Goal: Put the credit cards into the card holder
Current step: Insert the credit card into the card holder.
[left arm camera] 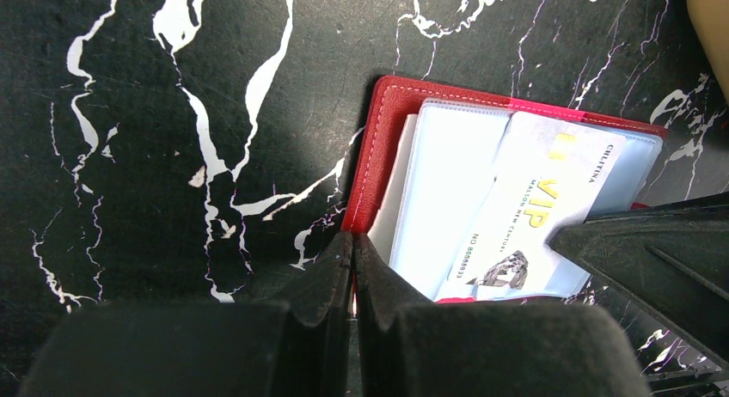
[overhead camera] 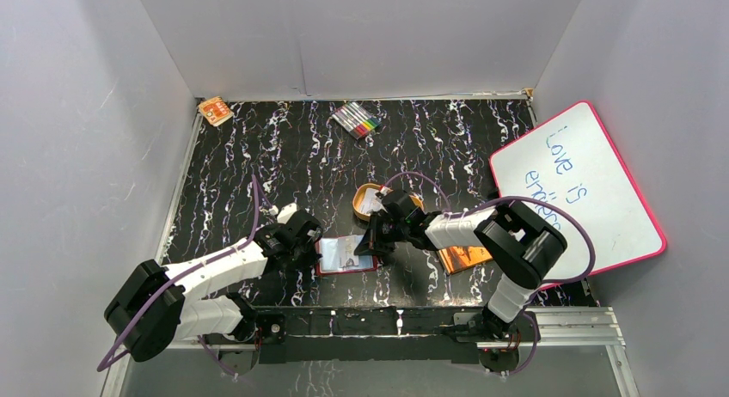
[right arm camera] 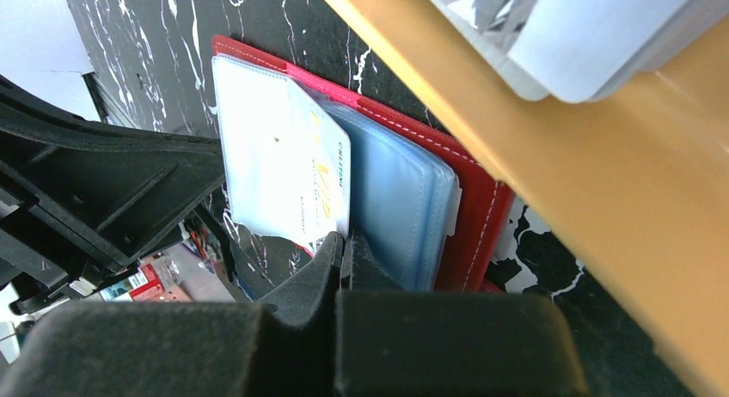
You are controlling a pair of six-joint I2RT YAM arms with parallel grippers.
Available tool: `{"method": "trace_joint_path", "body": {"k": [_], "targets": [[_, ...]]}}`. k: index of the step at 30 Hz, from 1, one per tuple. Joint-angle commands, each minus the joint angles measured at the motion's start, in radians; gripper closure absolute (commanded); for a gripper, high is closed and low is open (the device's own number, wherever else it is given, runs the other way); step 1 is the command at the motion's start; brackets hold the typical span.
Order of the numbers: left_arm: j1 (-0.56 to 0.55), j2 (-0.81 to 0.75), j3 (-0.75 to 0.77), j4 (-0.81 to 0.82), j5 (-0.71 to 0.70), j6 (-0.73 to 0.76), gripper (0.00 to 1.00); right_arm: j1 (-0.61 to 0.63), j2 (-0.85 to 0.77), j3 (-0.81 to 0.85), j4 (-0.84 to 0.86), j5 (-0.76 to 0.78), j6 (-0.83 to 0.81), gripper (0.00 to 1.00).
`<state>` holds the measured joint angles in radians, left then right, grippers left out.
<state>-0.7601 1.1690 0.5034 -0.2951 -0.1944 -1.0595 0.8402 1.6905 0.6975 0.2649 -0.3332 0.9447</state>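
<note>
As both arms reach in over the black marbled table (overhead camera: 258,156), you have the left gripper (left arm camera: 353,241) closed, its two fingers pressed flat against each other with no gap showing. Its tips sit at one corner of the card holder (left arm camera: 387,131), touching the edge of the red cover. You cannot tell from the left wrist view whether they nip that edge or only rest against it.

The card holder lies open and flat on the table near the front edge, between your two grippers, with its pale-blue clear sleeves facing up. A white VIP card (left arm camera: 524,212) with gold lettering lies slanted across those sleeves. It is unclear whether it is inside a sleeve or on top of one.

Your right gripper (right arm camera: 342,247) is closed as well, fingers together. Its tips meet the edge of the VIP card over the open holder. Neither wrist view shows whether the card is pinched between the fingers or merely touched by them.

Just beside the holder stands the orange oval tray (right arm camera: 602,182), with more credit cards (right arm camera: 593,36) lying in it. An orange-brown book (overhead camera: 464,258) lies on the table under your right arm.
</note>
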Motion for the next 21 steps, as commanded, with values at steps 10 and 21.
{"method": "trace_joint_path", "body": {"k": [10, 21], "targets": [[0.005, 0.004, -0.029, -0.057, -0.017, -0.012, 0.99, 0.011, -0.024, -0.030, -0.106, 0.038, -0.032, 1.00], [0.004, -0.005, -0.035, -0.057, -0.015, -0.017, 0.99, 0.010, -0.035, -0.023, -0.140, 0.068, -0.025, 1.00]]}}
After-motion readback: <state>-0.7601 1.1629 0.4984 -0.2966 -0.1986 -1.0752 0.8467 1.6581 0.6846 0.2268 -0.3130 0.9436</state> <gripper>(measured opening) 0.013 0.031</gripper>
